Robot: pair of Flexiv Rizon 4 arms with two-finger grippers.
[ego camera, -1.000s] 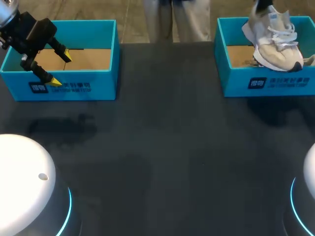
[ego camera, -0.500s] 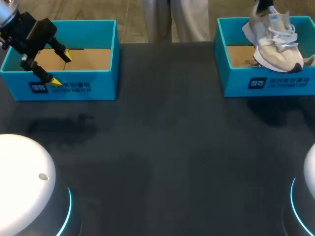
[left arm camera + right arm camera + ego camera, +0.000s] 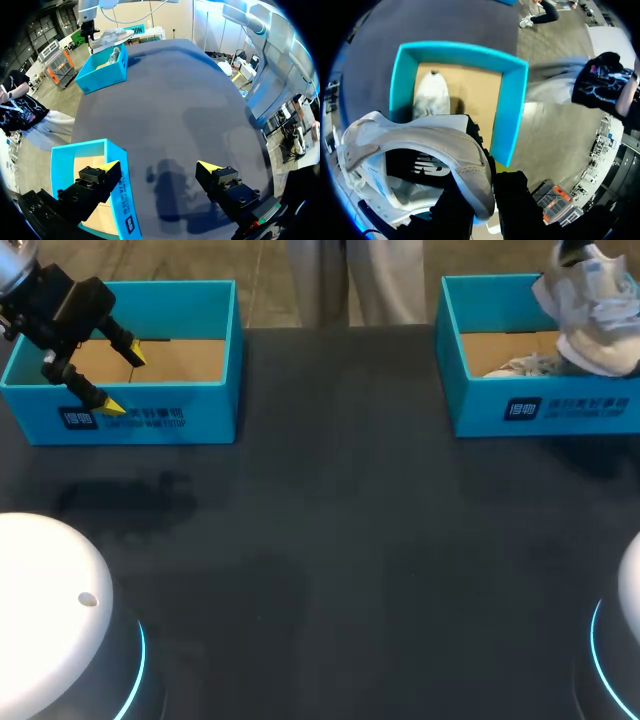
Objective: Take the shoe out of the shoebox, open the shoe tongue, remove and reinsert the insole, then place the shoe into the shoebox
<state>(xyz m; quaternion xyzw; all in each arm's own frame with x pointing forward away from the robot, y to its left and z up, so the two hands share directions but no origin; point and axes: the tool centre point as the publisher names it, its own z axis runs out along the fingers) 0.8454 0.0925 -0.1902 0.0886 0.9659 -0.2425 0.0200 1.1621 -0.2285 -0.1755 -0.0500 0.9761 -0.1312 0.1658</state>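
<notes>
A white and beige shoe point(image 3: 592, 315) hangs above the right end of the right blue shoebox point(image 3: 480, 410). In the right wrist view my right gripper point(image 3: 487, 194) is shut on the shoe's point(image 3: 415, 145) heel collar, above the shoebox point(image 3: 512, 100). A second pale shoe point(image 3: 431, 95) lies on the box's cardboard floor. My left gripper point(image 3: 122, 380) stands open over the front left wall of the left blue shoebox point(image 3: 190, 400), nothing between its fingers. In the left wrist view this gripper point(image 3: 158, 167) straddles that box's wall point(image 3: 120, 200).
The left shoebox shows only its bare cardboard floor point(image 3: 170, 360). Dark tabletop point(image 3: 330, 540) stretches between and in front of the two boxes. My arms' white bases sit at the near corners.
The shoe has moved right in the right gripper, uncovering the second shoe in the box. The left arm has not moved.
</notes>
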